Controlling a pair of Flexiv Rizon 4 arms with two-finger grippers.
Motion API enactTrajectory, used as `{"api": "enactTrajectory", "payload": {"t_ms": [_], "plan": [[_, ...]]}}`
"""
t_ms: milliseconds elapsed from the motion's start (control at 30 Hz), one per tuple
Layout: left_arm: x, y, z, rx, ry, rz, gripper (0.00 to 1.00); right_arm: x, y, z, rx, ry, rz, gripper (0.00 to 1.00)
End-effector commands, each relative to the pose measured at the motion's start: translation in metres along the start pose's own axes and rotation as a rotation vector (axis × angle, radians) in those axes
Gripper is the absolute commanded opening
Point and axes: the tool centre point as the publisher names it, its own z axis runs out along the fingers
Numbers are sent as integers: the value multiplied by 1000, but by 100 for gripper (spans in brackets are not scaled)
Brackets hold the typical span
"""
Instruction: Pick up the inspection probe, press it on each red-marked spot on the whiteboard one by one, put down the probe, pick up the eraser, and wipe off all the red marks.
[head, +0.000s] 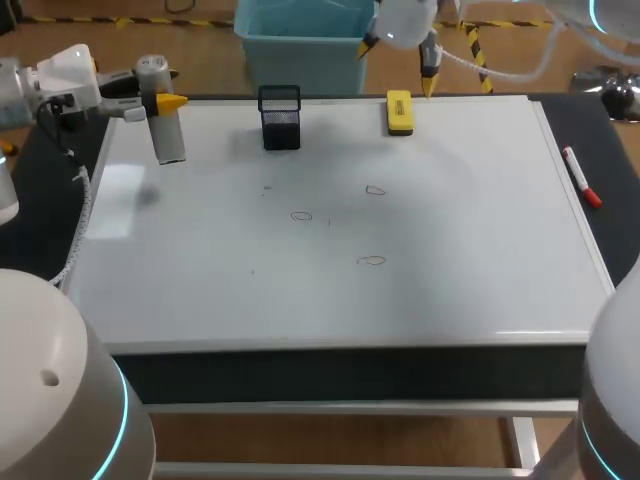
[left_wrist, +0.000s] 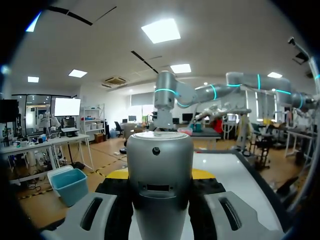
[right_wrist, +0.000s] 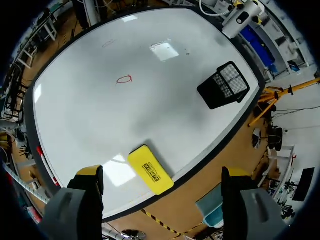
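Left wrist view puts the inspection probe, a grey cylinder, upright between the two fingers of the left gripper, which grasps it from both sides. From the head view the probe hangs off the surface over the far left corner of the whiteboard, well apart from every mark.

Three small red loops are on the board: the left red mark, the far red mark and the near red mark. Whether any has been pressed cannot be told. I judge the step of picking up the eraser is the one in hand. To do the probing well, carry the probe to one mark at a time, keep it vertical, set its tip squarely inside the loop, press lightly, and lift fully before crossing to the next so nothing smears. The path should pass clear of the black mesh pen holder.

The left arm comes in high from the left edge, wrist turned sideways. The right gripper hovers above the yellow eraser at the board's far edge, fingers spread wide and holding nothing. A red marker lies beside the board's right edge.
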Motion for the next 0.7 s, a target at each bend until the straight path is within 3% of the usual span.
{"api": "enactTrajectory", "payload": {"t_ms": [33,433,500,700], "plan": [[1,-1,0,1,-3,2,0,9,6,-2,74,-43,-6,100],[1,-1,0,1,-3,2,0,9,6,-2,74,-43,-6,100],[1,-1,0,1,-3,2,0,1,4,4,36,-67,-102,100],[1,-1,0,1,-3,2,0,-3,0,18,3,-12,-290,100]]}}
